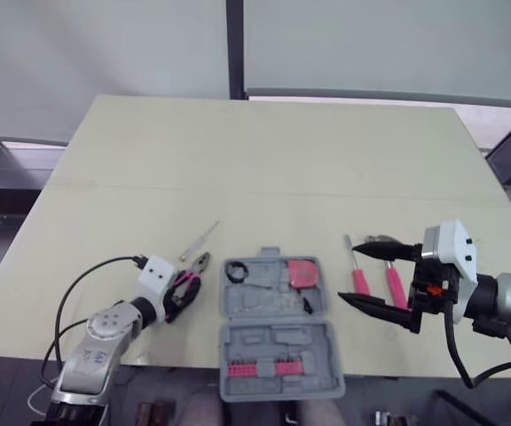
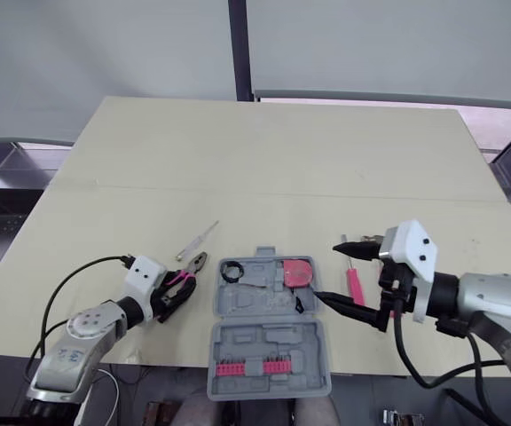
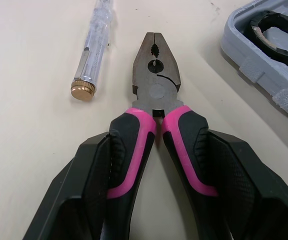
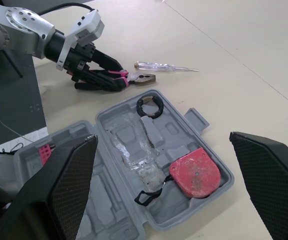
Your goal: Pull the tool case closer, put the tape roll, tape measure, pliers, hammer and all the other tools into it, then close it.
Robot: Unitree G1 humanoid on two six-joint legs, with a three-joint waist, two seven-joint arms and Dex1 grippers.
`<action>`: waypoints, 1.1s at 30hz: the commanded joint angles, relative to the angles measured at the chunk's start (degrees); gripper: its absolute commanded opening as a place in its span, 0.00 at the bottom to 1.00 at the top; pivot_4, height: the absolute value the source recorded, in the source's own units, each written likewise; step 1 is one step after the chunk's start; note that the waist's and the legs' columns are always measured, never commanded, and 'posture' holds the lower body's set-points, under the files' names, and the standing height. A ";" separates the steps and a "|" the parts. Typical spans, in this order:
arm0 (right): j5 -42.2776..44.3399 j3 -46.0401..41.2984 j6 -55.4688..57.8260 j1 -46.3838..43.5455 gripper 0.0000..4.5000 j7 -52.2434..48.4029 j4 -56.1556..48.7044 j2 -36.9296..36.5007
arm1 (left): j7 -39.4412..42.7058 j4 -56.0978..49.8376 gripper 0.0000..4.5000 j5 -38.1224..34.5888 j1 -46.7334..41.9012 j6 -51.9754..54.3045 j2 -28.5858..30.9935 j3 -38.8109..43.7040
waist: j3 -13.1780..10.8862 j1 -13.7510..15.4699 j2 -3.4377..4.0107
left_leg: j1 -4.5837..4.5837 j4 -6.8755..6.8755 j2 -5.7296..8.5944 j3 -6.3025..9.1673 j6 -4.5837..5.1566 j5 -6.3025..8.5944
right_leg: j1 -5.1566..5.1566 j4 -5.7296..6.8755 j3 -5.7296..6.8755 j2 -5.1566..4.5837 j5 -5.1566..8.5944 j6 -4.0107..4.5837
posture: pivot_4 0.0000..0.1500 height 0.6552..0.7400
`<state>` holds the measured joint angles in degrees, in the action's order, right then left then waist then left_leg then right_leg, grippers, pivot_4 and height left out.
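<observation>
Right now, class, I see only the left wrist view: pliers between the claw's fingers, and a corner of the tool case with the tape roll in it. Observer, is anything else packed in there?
Observer: Yes. A red tape measure lies in the same half of the case as the tape roll.
Operator: What lies outside, on the other side?
Observer: A pink-handled screwdriver and a pink-handled hammer lie on the table, right of the case.
Operator: And the right claw?
Observer: The right claw is open, hovering near those tools.
</observation>
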<state>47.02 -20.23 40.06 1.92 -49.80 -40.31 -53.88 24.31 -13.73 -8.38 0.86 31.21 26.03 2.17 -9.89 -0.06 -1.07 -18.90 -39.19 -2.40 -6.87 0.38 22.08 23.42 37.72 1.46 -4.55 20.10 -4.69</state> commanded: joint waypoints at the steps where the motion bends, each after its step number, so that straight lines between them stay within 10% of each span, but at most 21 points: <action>1: 1.17 -2.12 -0.89 -0.22 1.00 -1.92 -1.36 -1.51 | 2.27 -3.37 0.54 -1.85 -0.21 -0.15 2.27 2.74 | 0.00 -0.03 -0.01 | 0.00 0.00 0.00 0.00 0.00 0.00 | 0.00 0.00 0.00 0.00 0.00 0.00 | 1.00 1.00; 14: 1.99 3.32 -1.70 -10.61 1.00 -8.64 1.74 -6.42 | 27.31 -14.39 0.54 -13.05 -13.57 4.92 24.20 0.53 | -0.05 -0.16 -0.03 | -0.27 -0.06 -0.01 0.17 -0.03 -0.01 | 0.09 -0.10 0.18 -0.01 -0.01 0.03 | 1.00 1.00; 33: -26.17 41.34 3.99 -41.07 1.00 -6.12 11.89 1.89 | 35.77 3.43 0.54 -2.37 -41.20 -4.76 12.69 -22.86 | -0.13 -0.57 0.06 | -0.83 -0.71 -0.02 0.29 0.02 0.00 | 0.37 0.17 0.41 0.05 -0.02 0.01 | 1.00 1.00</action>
<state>22.45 20.76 43.69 -37.94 -56.50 -28.31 -52.53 59.48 -9.87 -10.90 -38.79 27.98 39.22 -21.34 -10.01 -0.63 -1.01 -19.84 -39.96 -2.43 -6.54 0.40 22.08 23.89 37.93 1.92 -4.50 20.08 -4.68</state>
